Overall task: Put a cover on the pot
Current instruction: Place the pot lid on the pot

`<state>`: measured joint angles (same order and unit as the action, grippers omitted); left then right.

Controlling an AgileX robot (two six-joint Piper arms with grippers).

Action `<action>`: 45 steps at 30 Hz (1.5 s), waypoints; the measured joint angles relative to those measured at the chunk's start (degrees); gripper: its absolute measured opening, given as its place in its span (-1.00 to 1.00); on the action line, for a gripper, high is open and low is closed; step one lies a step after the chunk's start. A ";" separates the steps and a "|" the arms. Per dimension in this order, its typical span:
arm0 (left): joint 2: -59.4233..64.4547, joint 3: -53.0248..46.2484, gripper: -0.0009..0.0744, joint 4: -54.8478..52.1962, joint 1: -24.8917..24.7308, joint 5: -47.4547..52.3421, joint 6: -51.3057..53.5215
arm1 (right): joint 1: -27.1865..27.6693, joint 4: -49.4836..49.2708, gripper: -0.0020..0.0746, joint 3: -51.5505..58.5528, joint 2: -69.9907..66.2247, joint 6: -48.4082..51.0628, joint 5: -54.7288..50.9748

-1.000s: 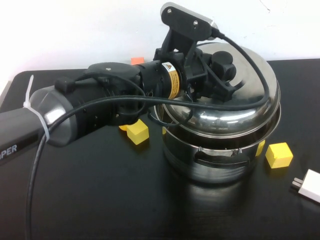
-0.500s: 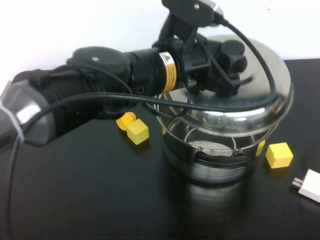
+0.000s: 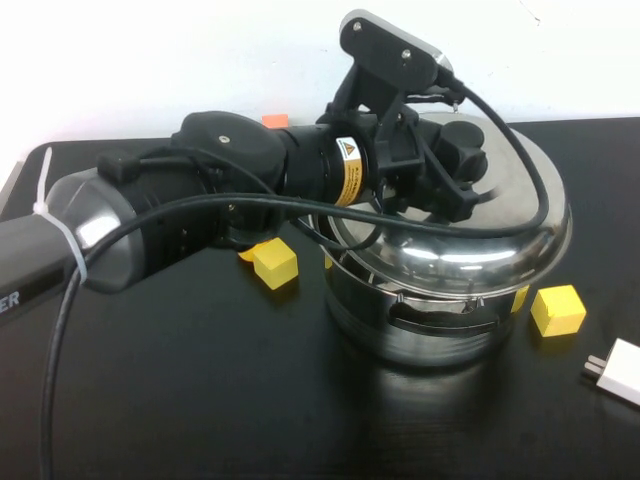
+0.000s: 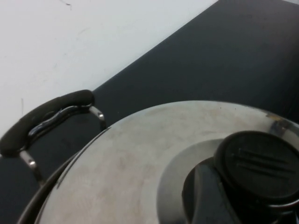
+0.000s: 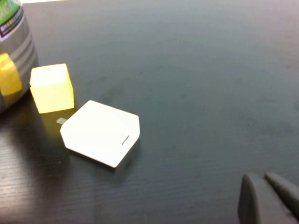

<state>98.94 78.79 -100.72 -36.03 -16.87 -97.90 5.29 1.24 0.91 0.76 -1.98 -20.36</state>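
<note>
Toward the table's far right edge, pot (image 3: 440, 320): shiny steel, black side handle; inside hidden.
Lid (image 3: 450, 235): domed steel, tilted over the pot's rim.
Left gripper (image 3: 455, 165): clamped on the lid's black knob (image 4: 259, 165).
Right gripper (image 5: 266, 196): fingers together, low over the table (image 5: 210, 70) beside a white plug (image 5: 100, 133).

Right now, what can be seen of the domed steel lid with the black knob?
The domed, shiny stainless-steel lid mirrors its surroundings and carries a black ribbed knob at its centre. The left gripper is shut on that knob. The lid sits tilted over the big steel pot, a gap showing at the near rim. The right gripper, shut, hangs over bare table, away from it.
</note>
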 joint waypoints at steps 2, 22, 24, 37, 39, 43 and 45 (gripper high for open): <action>0.00 0.00 -0.10 0.00 0.00 1.18 -0.37 | 0.00 0.00 -0.95 0.00 0.00 0.00 0.00; 0.00 0.00 -0.10 0.00 0.00 4.29 -4.33 | 0.00 0.00 -0.95 0.00 0.00 0.00 0.00; 0.00 -0.42 -0.10 0.00 0.00 4.42 -4.46 | 0.00 0.00 -0.95 0.00 0.00 0.00 0.00; -0.44 -2.65 -0.10 0.25 -0.12 6.20 -4.25 | 0.00 0.00 -0.95 0.00 0.00 0.00 0.00; -0.44 -2.65 -0.10 0.25 -0.12 6.26 -4.25 | 0.00 0.00 -0.95 0.00 0.00 0.00 0.00; -0.44 -2.65 -0.10 0.25 -0.12 6.26 -3.96 | 0.00 0.00 -0.95 0.00 0.00 0.00 0.00; -0.44 -2.65 -0.10 0.34 -0.12 6.26 -3.96 | 0.00 0.00 -0.95 0.00 0.00 0.00 0.00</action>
<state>98.50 76.15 -100.39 -36.15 -10.61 -101.86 5.29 1.24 0.91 0.76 -1.98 -20.36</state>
